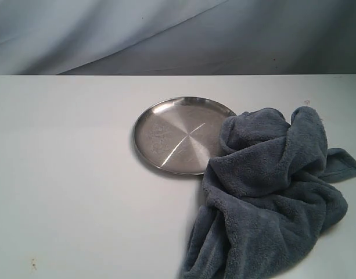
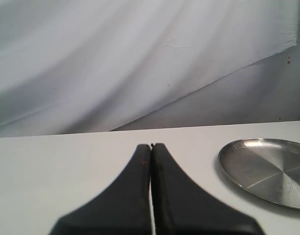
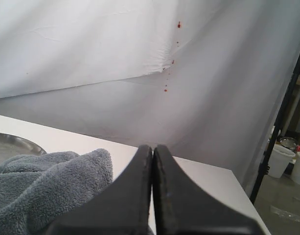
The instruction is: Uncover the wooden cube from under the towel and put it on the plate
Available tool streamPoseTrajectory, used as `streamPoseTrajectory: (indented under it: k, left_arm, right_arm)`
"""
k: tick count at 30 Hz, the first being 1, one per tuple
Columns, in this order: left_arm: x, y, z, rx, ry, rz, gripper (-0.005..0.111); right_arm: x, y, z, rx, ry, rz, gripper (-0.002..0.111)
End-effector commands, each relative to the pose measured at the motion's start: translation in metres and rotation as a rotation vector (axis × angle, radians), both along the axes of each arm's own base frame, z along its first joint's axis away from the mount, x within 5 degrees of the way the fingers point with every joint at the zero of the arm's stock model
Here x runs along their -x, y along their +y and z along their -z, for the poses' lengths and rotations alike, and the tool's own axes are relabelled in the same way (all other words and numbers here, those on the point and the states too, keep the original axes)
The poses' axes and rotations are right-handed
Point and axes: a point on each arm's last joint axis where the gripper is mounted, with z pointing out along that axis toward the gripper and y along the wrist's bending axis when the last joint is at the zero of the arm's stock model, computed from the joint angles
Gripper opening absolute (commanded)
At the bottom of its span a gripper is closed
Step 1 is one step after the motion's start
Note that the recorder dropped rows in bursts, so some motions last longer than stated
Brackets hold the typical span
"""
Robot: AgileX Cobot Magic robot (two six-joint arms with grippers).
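The blue-grey towel [image 1: 270, 192] lies bunched in thick folds at the right of the table, its edge lapping over the right rim of the silver plate [image 1: 146, 125]. The wooden cube is hidden from every view. Neither arm shows in the exterior view. In the left wrist view my left gripper [image 2: 151, 145] is shut with nothing between its black fingers, and the plate [image 2: 238, 156] lies off to one side of it. My right gripper [image 3: 152, 147] is shut and empty too, hovering beside the towel [image 3: 47, 183], with a sliver of the plate [image 3: 12, 142] past the cloth.
The white table [image 1: 67, 192] ends at a far edge against a draped grey backdrop [image 1: 166, 35]. Beyond the table's right end, white buckets [image 3: 282, 159] stand on the floor beside a dark stand pole [image 3: 279, 122].
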Motion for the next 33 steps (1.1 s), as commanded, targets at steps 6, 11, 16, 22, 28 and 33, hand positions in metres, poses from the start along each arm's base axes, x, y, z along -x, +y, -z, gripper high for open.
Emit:
streamPoseTrajectory:
  k: [6,11,16,22,28,33]
  left_arm:
    - [0.000,0.000,0.000,0.006,-0.010,-0.003,0.000]
    - [0.000,0.000,0.000,0.006,-0.010,-0.003,0.000]
    - [0.000,0.000,0.000,0.006,-0.010,-0.003,0.000]
    - [0.000,0.000,0.000,0.006,-0.010,-0.003,0.000]
    - [0.000,0.000,0.000,0.006,-0.010,-0.003,0.000]
    - [0.000,0.000,0.000,0.006,-0.010,-0.003,0.000]
  right_arm:
    - [0.000,0.000,0.001,-0.012,0.000,-0.004,0.000]
    - [0.000,0.000,0.001,-0.012,0.000,-0.004,0.000]
    - [0.000,0.000,0.001,-0.012,0.000,-0.004,0.000]
    - [0.000,0.000,0.001,-0.021,0.002,-0.005,0.000]
    - [0.000,0.000,0.000,-0.026,-0.006,-0.005,0.000]
    - [0.002,0.000,-0.010,-0.070,-0.112,-0.014,0.000]
